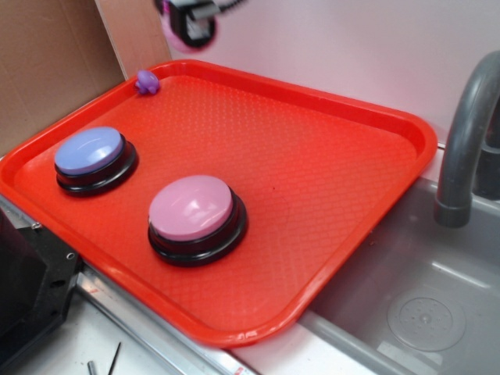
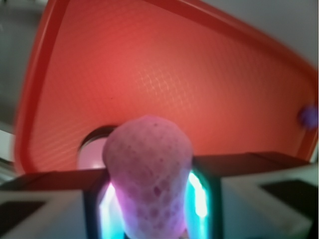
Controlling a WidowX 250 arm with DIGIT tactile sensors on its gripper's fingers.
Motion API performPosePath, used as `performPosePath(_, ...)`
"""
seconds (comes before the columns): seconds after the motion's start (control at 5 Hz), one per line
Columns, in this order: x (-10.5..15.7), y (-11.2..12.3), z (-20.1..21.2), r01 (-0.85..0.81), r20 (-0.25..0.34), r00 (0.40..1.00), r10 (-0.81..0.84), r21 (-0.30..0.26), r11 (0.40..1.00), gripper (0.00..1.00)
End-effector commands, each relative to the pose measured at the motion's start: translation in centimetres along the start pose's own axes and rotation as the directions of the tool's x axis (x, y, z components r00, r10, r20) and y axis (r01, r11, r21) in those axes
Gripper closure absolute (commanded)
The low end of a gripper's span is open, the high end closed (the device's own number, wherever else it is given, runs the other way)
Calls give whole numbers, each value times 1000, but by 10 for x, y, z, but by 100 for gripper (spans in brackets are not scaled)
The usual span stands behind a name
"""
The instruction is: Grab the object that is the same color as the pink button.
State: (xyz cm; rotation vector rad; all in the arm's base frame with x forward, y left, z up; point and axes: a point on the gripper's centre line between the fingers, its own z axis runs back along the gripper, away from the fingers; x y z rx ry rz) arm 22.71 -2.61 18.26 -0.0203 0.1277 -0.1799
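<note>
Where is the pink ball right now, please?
The pink ball is clamped in the pincer, raised at the exterior view's top edge above the red tray's far-left corner, near the purple toy.

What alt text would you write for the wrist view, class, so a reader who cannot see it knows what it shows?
A pink dimpled ball fills the foreground, clamped between the gripper fingers, which glow blue-green at their inner edges. Below lies a red tray with the pink button partly hidden behind the ball and a small purple toy at the right edge.
</note>
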Motion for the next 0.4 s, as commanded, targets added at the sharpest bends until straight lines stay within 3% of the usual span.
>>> performPosePath(0.0, -27, 20, 40, -439, 126, 887, 444, -64, 896, 100)
performPosePath(0.2, -17, 15, 38, -419, 118, 904, 412, 43, 907, 100)
